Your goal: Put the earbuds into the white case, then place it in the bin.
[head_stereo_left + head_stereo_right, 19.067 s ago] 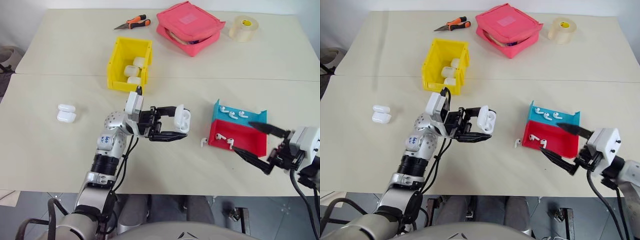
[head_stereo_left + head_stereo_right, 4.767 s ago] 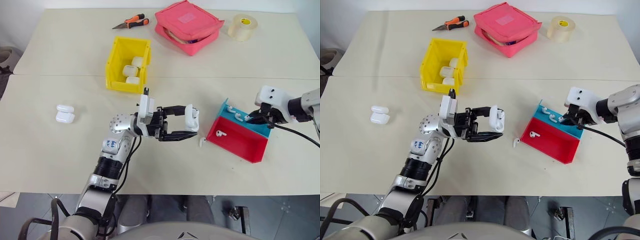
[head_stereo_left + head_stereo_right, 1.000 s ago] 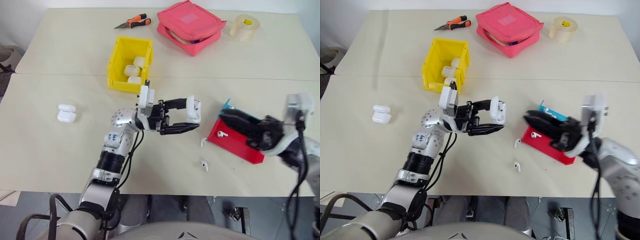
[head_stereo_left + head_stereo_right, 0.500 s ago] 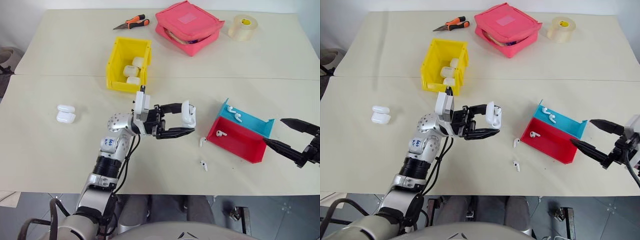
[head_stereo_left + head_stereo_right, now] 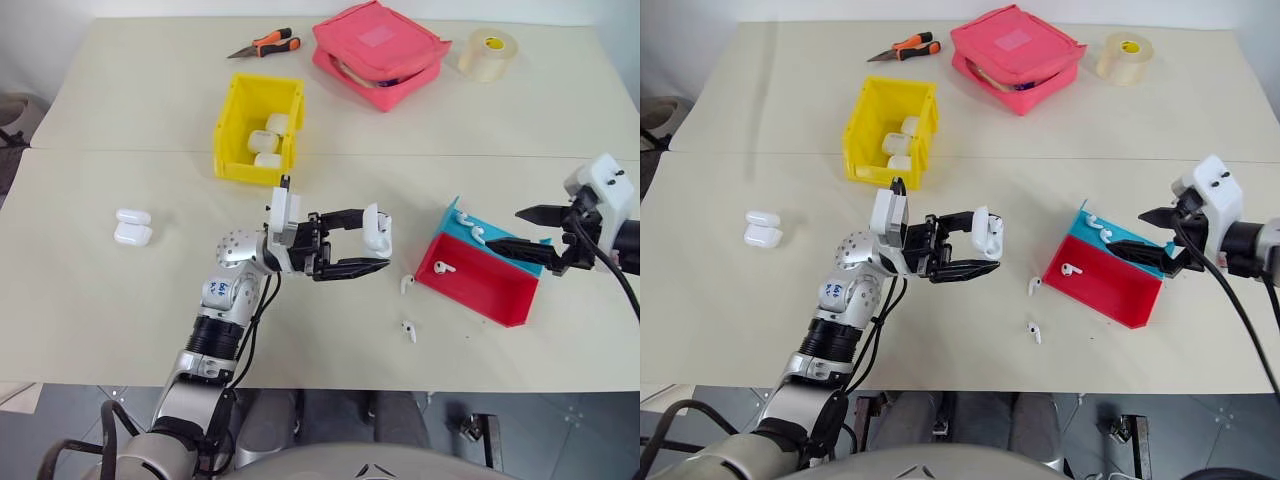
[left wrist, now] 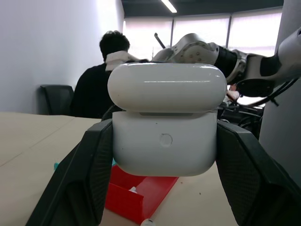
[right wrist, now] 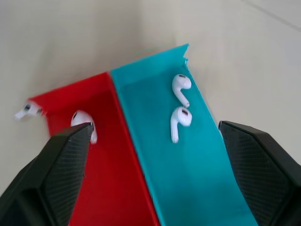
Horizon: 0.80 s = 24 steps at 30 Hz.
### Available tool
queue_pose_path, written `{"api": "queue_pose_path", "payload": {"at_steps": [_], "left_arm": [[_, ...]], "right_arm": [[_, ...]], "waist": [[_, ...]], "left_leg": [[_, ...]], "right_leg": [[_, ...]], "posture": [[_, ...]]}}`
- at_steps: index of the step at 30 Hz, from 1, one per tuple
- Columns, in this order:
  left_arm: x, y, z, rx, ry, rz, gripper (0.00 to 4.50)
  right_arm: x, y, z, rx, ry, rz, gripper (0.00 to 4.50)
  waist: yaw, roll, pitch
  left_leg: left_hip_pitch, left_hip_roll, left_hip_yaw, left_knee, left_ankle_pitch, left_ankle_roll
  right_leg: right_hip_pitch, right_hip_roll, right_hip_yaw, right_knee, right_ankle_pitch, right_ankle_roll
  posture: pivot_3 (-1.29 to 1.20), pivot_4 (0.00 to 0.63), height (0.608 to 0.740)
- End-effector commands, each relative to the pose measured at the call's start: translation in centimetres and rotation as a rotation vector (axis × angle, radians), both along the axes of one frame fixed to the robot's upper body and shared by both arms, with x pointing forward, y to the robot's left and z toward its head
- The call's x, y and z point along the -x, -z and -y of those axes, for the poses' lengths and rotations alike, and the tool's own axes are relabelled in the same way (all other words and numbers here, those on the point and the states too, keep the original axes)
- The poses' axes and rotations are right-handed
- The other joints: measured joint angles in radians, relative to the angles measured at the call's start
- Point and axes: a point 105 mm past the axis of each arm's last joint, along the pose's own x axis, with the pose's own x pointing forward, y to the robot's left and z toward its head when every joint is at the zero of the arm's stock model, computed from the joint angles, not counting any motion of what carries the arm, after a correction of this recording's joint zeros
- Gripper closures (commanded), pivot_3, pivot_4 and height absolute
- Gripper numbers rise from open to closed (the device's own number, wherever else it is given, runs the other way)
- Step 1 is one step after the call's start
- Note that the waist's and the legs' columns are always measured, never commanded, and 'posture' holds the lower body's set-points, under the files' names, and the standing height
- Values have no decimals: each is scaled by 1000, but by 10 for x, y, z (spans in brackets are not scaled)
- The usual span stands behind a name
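My left gripper (image 5: 372, 246) is shut on the white case (image 5: 377, 228), held above the table's middle; in the left wrist view the case (image 6: 165, 146) sits between both fingers with its lid over the body. My right gripper (image 5: 524, 230) is open, hovering over the teal half of the red-and-teal tray (image 5: 490, 292). Two earbuds (image 7: 180, 85) lie in the teal half and one earbud (image 5: 443, 267) in the red half. Two more earbuds (image 5: 405, 284) lie on the table left of the tray. The yellow bin (image 5: 229, 122) stands further back, holding white cases.
One spare white case lies open at the left. A pink pouch (image 5: 380, 50), a tape roll (image 5: 487, 52) and orange-handled cutters (image 5: 265, 45) sit along the far edge. A seated person (image 6: 106, 80) appears behind the table in the left wrist view.
The right gripper has opened, swung away from the held case out to the right, then come back over the tray's teal side. The left gripper and case have stayed put.
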Motion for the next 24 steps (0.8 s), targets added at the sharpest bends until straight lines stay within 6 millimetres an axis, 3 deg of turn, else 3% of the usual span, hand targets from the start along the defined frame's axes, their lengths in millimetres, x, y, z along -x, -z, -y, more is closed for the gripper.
{"api": "queue_pose_path", "payload": {"at_steps": [1,7,17,21,24], "left_arm": [[6,-9,3,25,15,51,1694],[6,-10,4,32,9,53,1694],[7,-10,3,37,-6,54,1694],[7,-11,3,40,-7,53,1694],[7,-11,4,41,-7,53,1694]], "right_arm": [[-23,3,-4,60,80,-27,26],[-36,17,-7,164,63,-74,26],[-42,22,-1,214,15,-110,26],[-40,25,-2,220,-21,-134,907],[-40,27,-2,227,-33,-137,1985]], "waist": [[-2,0,0],[2,0,0],[-2,0,0],[-1,0,0],[-2,0,0]], "left_leg": [[-1,0,0,0,0,0],[-4,-2,1,0,0,0],[-4,-1,3,0,0,-1],[-5,-1,3,0,0,-1],[-5,-1,3,0,0,-1]], "right_leg": [[-1,0,0,0,0,0],[-3,0,-3,0,0,0],[-3,0,-4,1,0,0],[-3,0,-4,1,0,0],[-3,0,-4,1,0,0]], "posture": [[0,150,740],[0,150,740],[0,150,740],[0,150,740],[0,150,740]]}}
